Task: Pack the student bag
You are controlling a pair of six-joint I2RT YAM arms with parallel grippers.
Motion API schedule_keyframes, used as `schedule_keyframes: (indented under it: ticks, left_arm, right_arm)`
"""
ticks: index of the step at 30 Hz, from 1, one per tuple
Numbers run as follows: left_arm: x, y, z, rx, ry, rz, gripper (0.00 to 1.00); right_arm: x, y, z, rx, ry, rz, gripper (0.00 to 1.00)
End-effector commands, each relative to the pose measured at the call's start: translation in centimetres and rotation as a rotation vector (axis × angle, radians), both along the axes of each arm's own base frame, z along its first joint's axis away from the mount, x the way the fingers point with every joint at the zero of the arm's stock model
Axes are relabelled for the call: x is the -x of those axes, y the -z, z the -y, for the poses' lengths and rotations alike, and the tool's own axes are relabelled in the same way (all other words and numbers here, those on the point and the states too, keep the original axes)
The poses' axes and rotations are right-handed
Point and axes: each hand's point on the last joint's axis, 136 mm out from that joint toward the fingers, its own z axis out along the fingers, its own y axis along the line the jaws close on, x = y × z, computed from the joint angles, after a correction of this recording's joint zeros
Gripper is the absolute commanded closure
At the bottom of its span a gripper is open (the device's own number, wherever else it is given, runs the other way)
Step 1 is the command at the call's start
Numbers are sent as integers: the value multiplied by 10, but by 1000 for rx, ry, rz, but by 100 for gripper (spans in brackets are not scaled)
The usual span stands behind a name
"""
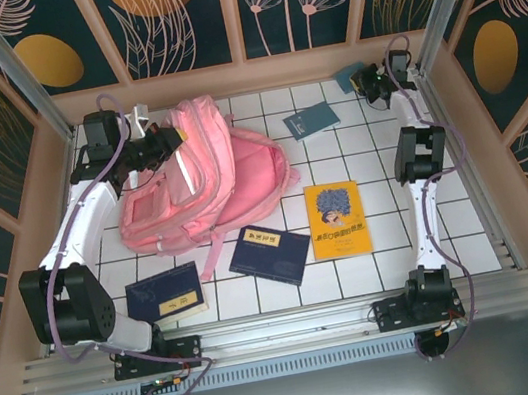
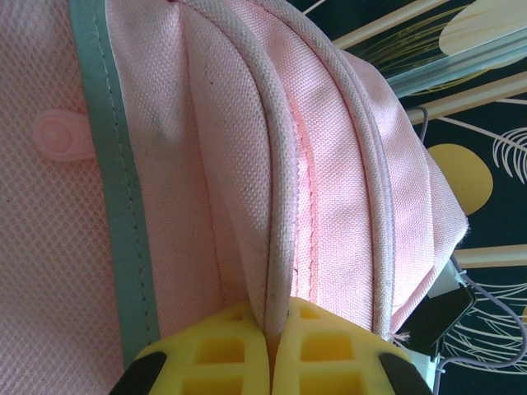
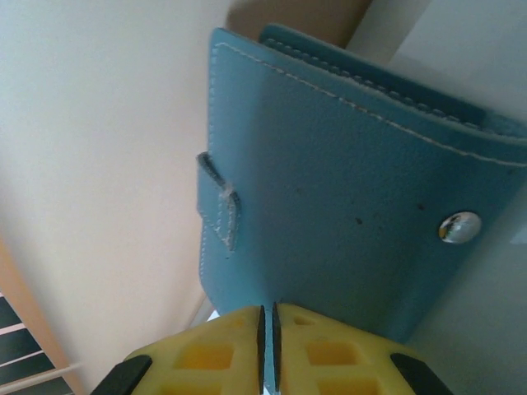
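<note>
I can't read a single word from here. In the overhead view, the yellow book (image 1: 337, 219) at centre right carries a line of dark characters. The middle navy book (image 1: 269, 253) and the left navy book (image 1: 165, 295) have gold title labels. All are too small to make out.

Student bag (image 1: 202, 177) back left — wallet (image 1: 350, 77), perhaps, back right corner

Open lane: we see bare surface (image 1: 353, 152) between teal booklet (image 1: 311, 120) and yellow book (image 1: 337, 219).
Blocked: student bag (image 1: 230, 173) fills our left.
</note>
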Motion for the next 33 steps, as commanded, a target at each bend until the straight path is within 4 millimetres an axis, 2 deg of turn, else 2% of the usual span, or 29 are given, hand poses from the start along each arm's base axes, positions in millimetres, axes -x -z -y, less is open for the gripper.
schedule_keyframes:
  ticks: [1, 6, 10, 15, 18, 20, 22, 25, 29, 33]
  left_arm:
    - [-4, -7, -7, -17, -20, 58, 100]
    - [0, -10, -7, -13, -18, 68, 100]
    - [1, -13, -7, -8, -15, 76, 100]
    - [2, -15, -6, -4, -13, 81, 100]
    - [2, -13, -6, -2, -10, 75, 100]
    - [3, -14, -6, 0, -11, 75, 100]
    - [3, -15, -6, 1, -9, 76, 100]
    - [2, -14, -5, 5, -5, 70, 100]
    - [-1, -9, -5, 8, -7, 55, 100]
    - [-6, -5, -4, 10, -7, 43, 100]
  right_arm:
    - [36, 48, 10, 23, 25, -238, 85]
    - [52, 29, 12, 95, -2, -257, 84]
    - [67, 18, 26, 136, 19, -276, 84]
    - [67, -8, 27, 155, -11, -210, 82]
    - [59, -23, 29, 171, -18, -155, 74]
    - [54, -29, 37, 179, -3, -123, 57]
    - [49, -29, 53, 181, 36, -103, 42]
    - [42, -24, 68, 134, 59, -71, 31]
    - [30, -12, 74, 73, 61, -36, 30]
    - [17, 0, 69, -21, 42, -2, 32]
